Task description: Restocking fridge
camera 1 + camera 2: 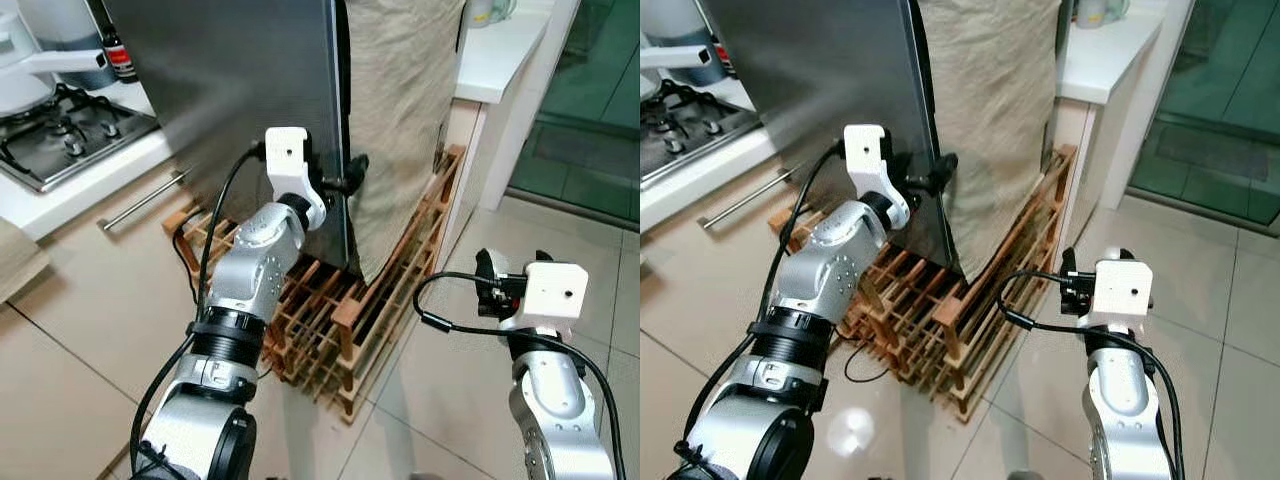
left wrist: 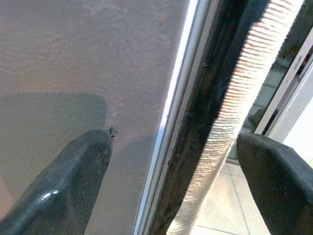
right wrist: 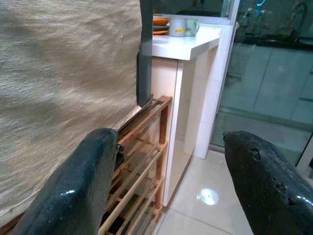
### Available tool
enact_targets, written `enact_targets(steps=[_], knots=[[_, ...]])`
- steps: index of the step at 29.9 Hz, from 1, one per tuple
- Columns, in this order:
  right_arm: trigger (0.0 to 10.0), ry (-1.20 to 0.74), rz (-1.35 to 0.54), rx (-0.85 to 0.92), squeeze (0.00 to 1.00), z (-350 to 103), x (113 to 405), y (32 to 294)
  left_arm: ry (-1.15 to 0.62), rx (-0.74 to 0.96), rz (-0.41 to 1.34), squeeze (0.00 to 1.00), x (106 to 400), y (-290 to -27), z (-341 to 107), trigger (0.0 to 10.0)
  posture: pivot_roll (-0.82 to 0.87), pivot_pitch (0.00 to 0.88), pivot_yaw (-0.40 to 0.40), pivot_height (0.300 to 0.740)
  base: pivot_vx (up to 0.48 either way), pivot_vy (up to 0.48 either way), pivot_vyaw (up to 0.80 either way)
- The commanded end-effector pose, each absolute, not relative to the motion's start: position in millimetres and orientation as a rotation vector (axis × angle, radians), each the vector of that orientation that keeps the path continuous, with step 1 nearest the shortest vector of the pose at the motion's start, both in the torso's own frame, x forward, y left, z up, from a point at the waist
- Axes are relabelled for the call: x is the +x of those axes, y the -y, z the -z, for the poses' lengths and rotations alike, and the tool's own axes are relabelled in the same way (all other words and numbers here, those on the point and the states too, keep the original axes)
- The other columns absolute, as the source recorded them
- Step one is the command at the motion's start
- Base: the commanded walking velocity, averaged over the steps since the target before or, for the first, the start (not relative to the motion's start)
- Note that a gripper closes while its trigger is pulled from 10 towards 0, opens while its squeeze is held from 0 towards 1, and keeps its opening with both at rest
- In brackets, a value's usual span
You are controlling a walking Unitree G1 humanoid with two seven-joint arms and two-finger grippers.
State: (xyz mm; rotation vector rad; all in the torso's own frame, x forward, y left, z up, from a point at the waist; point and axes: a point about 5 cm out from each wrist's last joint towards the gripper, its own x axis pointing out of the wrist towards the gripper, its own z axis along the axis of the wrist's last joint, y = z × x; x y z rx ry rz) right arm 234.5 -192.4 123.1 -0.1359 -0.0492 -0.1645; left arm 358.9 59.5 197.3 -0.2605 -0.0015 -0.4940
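Observation:
The grey steel fridge door (image 1: 240,90) stands on a wooden pallet (image 1: 330,320). My left gripper (image 1: 350,175) is raised to the door's free edge at mid height. In the left wrist view it is open (image 2: 176,161): one finger (image 2: 73,186) lies against the door's face and the other (image 2: 279,181) is past the ribbed beige cloth (image 2: 239,103), so the edge sits between them. Beige cloth (image 1: 400,100) hangs over the fridge body behind the door. My right gripper (image 1: 487,275) hovers low on the right over the floor tiles, open and holding nothing (image 3: 166,166).
A gas hob (image 1: 60,130) with a dark bottle (image 1: 115,50) is at the far left, above a drawer with a metal bar handle (image 1: 140,200). A white counter (image 1: 500,50) carrying a mug (image 3: 183,27) stands to the fridge's right. Beyond it is a glass door (image 1: 590,100).

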Motion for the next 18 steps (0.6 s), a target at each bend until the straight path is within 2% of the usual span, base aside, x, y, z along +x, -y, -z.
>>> enact_targets(steps=[1,11,18], knots=[[10.0,0.057,0.162,-0.135,0.0,-123.1,235.7,190.0,-0.012,-0.239,0.512,0.0,355.4,-56.6,-196.4,10.0,-0.2,0.0,0.143,0.74,0.0,0.0,0.0],[10.0,0.046,0.164,-0.138,0.0,-119.3,233.7,190.0,-0.047,-0.247,0.501,0.0,349.1,-64.4,-193.4,10.0,-0.2,0.0,0.143,0.74,0.0,0.0,0.0],[10.0,0.045,0.159,-0.14,0.0,-119.6,234.6,188.9,-0.039,-0.283,0.489,0.0,352.5,-60.3,-198.1,10.0,-0.2,0.0,0.137,0.74,0.0,0.0,0.0]])
